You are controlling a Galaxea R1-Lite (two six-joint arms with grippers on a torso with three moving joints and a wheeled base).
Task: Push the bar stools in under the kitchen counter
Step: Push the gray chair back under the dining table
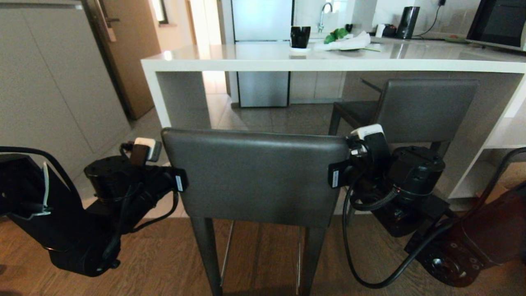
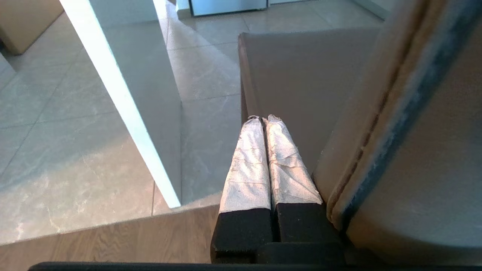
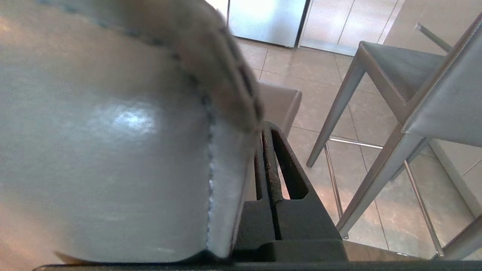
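Stools first: in the head view the near stool point(image 1: 257, 176) stands on the wood floor well short of the surface point(image 1: 328, 61), its backrest facing the robot, while the far stool point(image 1: 415, 111) on the right already sits with its seat partly under the white top. The left tool point(image 1: 179, 181) is at the backrest's left edge and the right tool point(image 1: 335, 176) at its right edge, so the backrest lies between them. In the left wrist view the left tool point(image 2: 265, 158) is clenched on nothing, its taped fingers point(image 2: 246, 165) pressed together just beside the backrest edge, above the seat; the slab leg point(image 2: 131, 98) stands ahead on the tiles. In the right wrist view the right tool point(image 3: 269, 169) looks clenched too, fingers together and empty, hard against the backrest's stitched side, though the blurred leather hides whether it truly touches. The step in hand appears to be bracing the near stool from both sides for the push. The next move calls for an even, straight drive forward, both arms keeping level so the stool does not twist, and clearing the slab leg on the left.
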